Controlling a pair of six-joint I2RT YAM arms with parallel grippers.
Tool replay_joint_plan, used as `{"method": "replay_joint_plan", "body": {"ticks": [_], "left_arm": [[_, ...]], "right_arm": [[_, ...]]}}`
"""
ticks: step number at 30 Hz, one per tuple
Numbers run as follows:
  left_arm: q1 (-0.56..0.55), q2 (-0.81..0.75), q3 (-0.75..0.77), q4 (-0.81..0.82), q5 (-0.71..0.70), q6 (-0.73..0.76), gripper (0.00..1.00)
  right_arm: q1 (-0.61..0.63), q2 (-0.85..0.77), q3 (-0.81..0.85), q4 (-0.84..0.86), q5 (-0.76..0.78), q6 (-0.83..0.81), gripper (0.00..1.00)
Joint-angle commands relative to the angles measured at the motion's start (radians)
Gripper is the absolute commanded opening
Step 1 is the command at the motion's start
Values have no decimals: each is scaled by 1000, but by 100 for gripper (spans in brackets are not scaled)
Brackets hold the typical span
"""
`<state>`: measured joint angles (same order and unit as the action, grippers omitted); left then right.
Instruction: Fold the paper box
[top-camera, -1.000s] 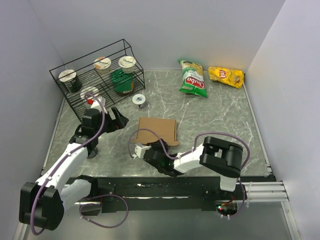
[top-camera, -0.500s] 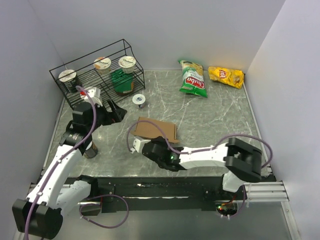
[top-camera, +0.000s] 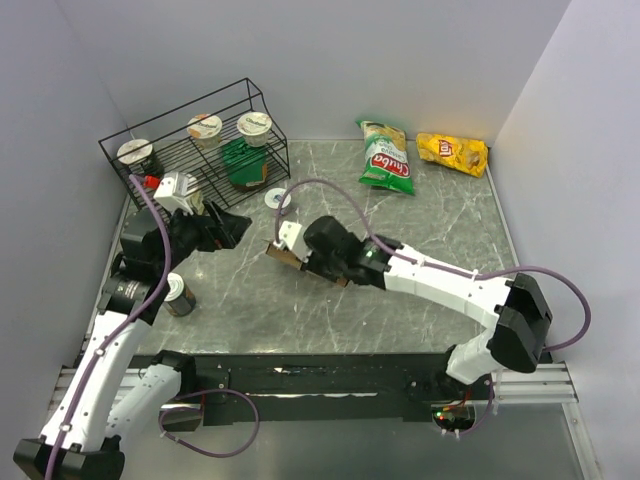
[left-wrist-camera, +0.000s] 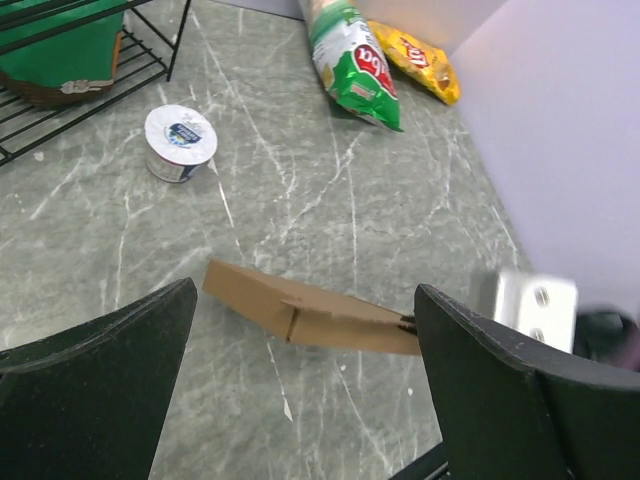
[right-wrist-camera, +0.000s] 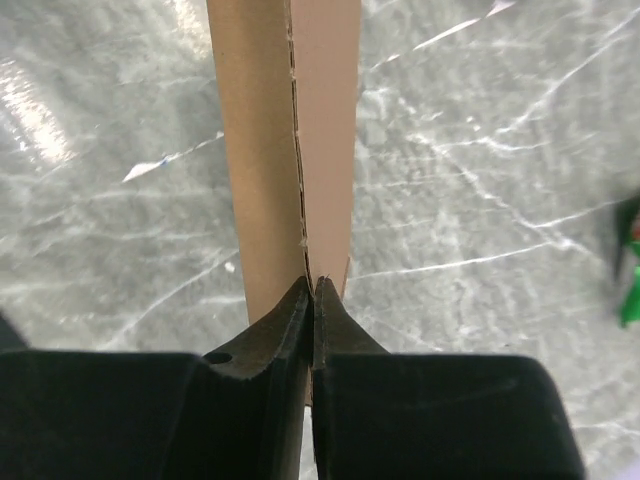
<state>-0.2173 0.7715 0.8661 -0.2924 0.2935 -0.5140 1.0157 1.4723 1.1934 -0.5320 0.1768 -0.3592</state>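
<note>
The paper box (top-camera: 282, 255) is a flat brown cardboard sheet held off the table and seen nearly edge-on from above. My right gripper (top-camera: 298, 262) is shut on one edge of it. In the right wrist view the sheet (right-wrist-camera: 285, 140) runs straight up from the shut gripper (right-wrist-camera: 312, 285). In the left wrist view the sheet (left-wrist-camera: 300, 315) hangs tilted above the marble table. My left gripper (top-camera: 232, 228) is open and empty, to the left of the sheet and apart from it; its fingers (left-wrist-camera: 100, 345) frame the sheet.
A black wire rack (top-camera: 190, 150) with yogurt cups and a green bag stands at the back left. A yogurt cup (top-camera: 278, 199) sits on the table near it. A green chip bag (top-camera: 385, 160) and a yellow chip bag (top-camera: 452, 152) lie at the back right. A dark cup (top-camera: 180, 295) stands by the left arm.
My right arm has lifted the cardboard from flat on the table, turned it on edge and carried it away from the near edge. My left arm has risen and drawn back to the left.
</note>
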Motion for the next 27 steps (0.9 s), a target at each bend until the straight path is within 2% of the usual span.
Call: {"method": "replay_joint_plan", "body": {"ticks": [1,7,15,18,21,23,27], "left_arm": [[6,-29,36,-17,50,-21,96],[6,-28,8,-10,76,-34,96],[6,-11,-21,7,85,-38,96],[6,0,-19,6,82,-34,96],[6,12,-15,15,82,-26,96],[6,21,-18,30,82,-18,96],[6,48,-24,65,88,8,96]], "right_arm": [[-63,34,102,-181,-265,6,9],[-141,158,204,-272,-365,-29,9],[-206,263,279,-257,-359,-55,15],[-223,267,285,-238,-341,-67,23],[-235,263,284,-223,-326,-70,36],[-241,252,281,-209,-324,-70,39],[-270,232,267,-177,-318,-54,54]]}}
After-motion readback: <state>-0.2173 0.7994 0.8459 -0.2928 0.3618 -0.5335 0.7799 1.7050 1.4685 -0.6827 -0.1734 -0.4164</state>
